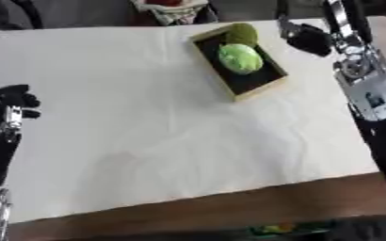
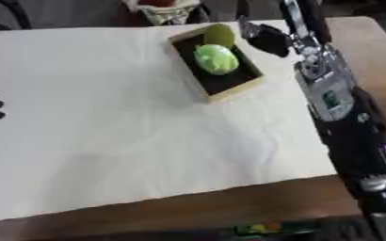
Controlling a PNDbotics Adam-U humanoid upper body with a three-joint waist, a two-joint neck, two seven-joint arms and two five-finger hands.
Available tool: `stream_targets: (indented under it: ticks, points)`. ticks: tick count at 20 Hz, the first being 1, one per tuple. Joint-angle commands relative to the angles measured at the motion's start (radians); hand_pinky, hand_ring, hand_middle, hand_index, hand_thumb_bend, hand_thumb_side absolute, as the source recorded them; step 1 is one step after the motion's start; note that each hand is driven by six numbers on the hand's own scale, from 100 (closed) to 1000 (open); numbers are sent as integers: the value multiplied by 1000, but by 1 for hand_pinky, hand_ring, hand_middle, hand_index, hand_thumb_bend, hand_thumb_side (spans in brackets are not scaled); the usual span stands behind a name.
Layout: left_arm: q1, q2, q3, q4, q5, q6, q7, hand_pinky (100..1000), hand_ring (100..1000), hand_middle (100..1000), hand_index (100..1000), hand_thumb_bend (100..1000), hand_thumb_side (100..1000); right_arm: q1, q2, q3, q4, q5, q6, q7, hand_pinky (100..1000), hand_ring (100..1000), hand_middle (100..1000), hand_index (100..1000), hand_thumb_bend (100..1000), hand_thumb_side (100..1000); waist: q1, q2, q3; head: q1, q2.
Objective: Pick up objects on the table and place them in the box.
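Left eye view: the box (image 1: 258,84) holds a green ball (image 1: 240,58) and a darker one (image 1: 242,33), both already delivered. Right hand (image 1: 310,40) hangs just beside it, grip indiscernible; left hand (image 1: 11,101) idles, open, empty, at the surface (image 1: 147,132) edge.

The right hand (image 1: 310,38) is black, on a forearm of silver-grey housing with a small dark marking and round silver joints. The left hand (image 1: 8,101) is black with silver parts.
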Motion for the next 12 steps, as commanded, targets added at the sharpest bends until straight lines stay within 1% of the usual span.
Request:
stream_targets:
  ticks: [1,4,7,9,12]
  points:
    - [-9,15,9,-21,-5,-1,6,603,638,567,723,100,685,52,2,-27,-119,-67,30,8,696,702,616,707,100,347,1,-11,0,30,5]
    - [-10,14,9,-21,-4,-1,7,602,640,568,723,100,686,147,24,-46,-214,-126,57,12,687,691,602,697,100,389,0,-8,-1,47,5]
    - [-9,11,6,-18,-5,0,3,602,642,568,722,100,693,212,47,-62,-289,-178,94,17,681,682,594,694,100,438,-3,-2,-5,69,5]
    - [-9,9,6,-17,-6,-1,2,602,644,568,722,100,693,251,63,-76,-317,-214,111,17,675,675,586,689,100,475,-5,1,-10,82,5]
    - [-9,8,4,-16,-7,-1,1,602,645,568,722,100,697,294,82,-101,-336,-274,123,10,672,668,581,685,100,509,-4,9,-19,102,5]
